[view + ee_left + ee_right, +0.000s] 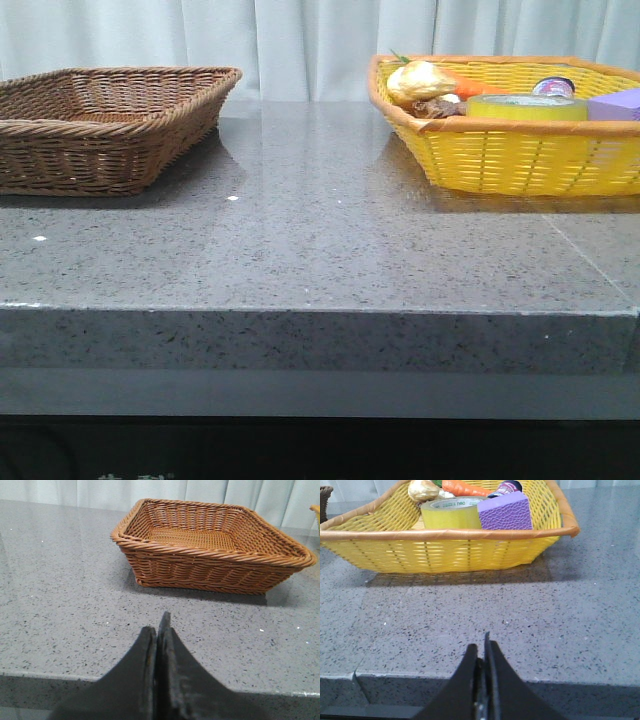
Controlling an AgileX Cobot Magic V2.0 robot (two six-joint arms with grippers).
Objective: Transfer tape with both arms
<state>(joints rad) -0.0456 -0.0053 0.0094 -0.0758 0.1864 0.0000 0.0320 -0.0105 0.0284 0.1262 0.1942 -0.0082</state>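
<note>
The tape (527, 108), a wide yellow roll, lies in the yellow basket (520, 160) at the table's back right; in the right wrist view the tape (451, 513) rests beside a purple block (506, 513). My right gripper (482, 649) is shut and empty, over the table's front edge, well short of the yellow basket (445, 552). My left gripper (159, 626) is shut too, with nothing in it, near the front edge facing the brown wicker basket (210, 555). Neither arm shows in the front view.
The brown wicker basket (100, 130) stands at the back left with nothing in it. The yellow basket also holds a carrot (462, 487), a pale bulb-like item (420, 80), a small round tin (553, 86) and the purple block (615, 104). Grey stone tabletop (320, 230) lies between the baskets.
</note>
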